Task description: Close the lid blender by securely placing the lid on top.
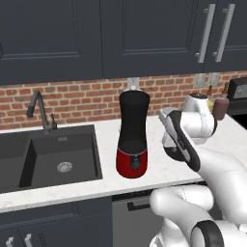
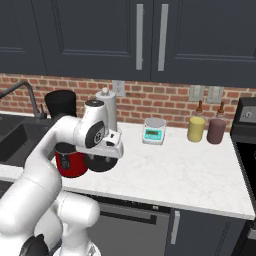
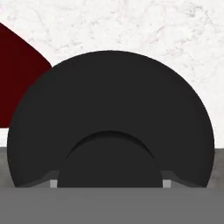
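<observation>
The lid [image 3: 109, 100] is a flat round black disc with a raised central knob, lying close under the hand. My gripper [image 3: 109, 183] is shut on that knob, one finger tip on each side. In the right base view the gripper [image 2: 105, 156] points down at the white counter with the lid [image 2: 101, 164] as a dark disc beneath it, just right of the blender. I cannot tell whether the lid rests on the counter. The blender [image 1: 132, 130] is a tall black jar on a red base [image 2: 70, 164], and its jar top [image 2: 61, 102] stands uncovered. Its red base [image 3: 17, 74] shows at the hand view's left.
A dark sink [image 1: 58, 154] with a faucet [image 1: 41, 111] lies left of the blender. Against the brick wall stand a small scale [image 2: 154, 131], a yellow canister [image 2: 196, 129] and a maroon canister [image 2: 216, 131]. A stove [image 2: 247, 120] borders the counter's right end.
</observation>
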You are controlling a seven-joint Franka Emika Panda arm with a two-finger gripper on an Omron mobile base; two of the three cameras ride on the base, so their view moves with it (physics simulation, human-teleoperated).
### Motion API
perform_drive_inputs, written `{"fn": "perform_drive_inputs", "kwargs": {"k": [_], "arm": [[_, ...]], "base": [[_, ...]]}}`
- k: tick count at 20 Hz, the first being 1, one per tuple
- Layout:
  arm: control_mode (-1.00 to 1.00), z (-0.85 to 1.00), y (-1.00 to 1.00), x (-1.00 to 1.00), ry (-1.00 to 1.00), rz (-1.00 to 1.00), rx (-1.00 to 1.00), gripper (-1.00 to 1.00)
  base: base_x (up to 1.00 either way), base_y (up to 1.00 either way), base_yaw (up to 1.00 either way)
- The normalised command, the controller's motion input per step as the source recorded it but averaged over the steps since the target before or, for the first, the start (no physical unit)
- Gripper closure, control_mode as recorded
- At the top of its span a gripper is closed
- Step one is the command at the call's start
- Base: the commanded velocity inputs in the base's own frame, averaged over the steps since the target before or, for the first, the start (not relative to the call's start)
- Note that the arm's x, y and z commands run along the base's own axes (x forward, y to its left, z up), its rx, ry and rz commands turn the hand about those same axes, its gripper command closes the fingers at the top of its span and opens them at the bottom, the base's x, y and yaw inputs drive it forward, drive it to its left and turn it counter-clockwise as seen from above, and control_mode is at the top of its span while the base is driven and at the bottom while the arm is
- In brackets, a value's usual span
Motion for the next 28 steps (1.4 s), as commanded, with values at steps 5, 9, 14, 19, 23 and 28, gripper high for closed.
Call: {"fn": "perform_drive_inputs", "kwargs": {"k": [5, 9, 14, 19, 23, 28], "arm": [[-1.00, 1.00, 0.00, -0.49, -0.11, 0.00, 0.00, 1.00], [-1.00, 1.00, 0.00, -0.39, -0.10, 0.00, 0.02, 1.00], [-1.00, 0.92, 0.04, -0.31, -0.08, 0.00, 0.02, 1.00], [-1.00, 0.80, 0.16, -0.14, -0.06, 0.00, 0.02, 1.00], [-1.00, 0.62, 0.31, -0.02, -0.01, 0.00, 0.00, 1.00], [-1.00, 0.36, 0.43, 0.00, 0.00, 0.01, 0.00, 1.00]], "base": [[0.00, 0.00, 0.00], [0.00, 0.00, 0.00], [0.00, 0.00, 0.00], [0.00, 0.00, 0.00], [0.00, 0.00, 0.00], [0.00, 0.00, 0.00]]}}
